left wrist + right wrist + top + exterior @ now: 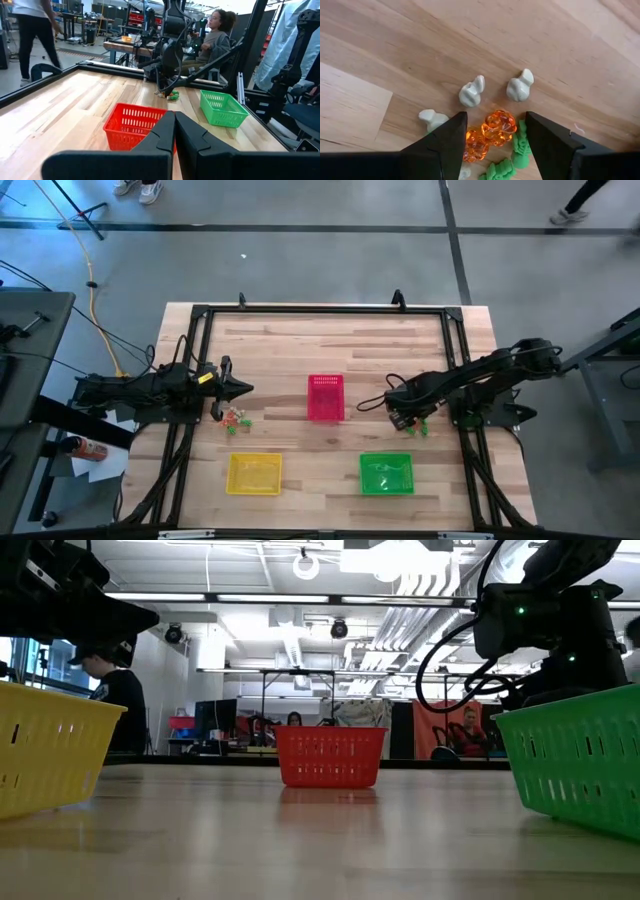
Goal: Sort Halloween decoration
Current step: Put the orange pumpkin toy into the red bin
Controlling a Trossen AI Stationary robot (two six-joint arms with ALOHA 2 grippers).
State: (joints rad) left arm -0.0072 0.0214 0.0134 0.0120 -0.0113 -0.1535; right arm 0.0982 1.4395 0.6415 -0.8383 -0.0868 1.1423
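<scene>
The right gripper [495, 132] hangs spread over a cluster of Halloween decoration, its fingers flanking a hard, light, slippery-looking orange trinket [500, 125] best pinched across its rounded sides.

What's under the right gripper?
Between the open fingers of the right gripper lie two orange trinkets, with green trinkets beside them and pale trinkets just beyond. Anything under the fingers is hidden.
</scene>
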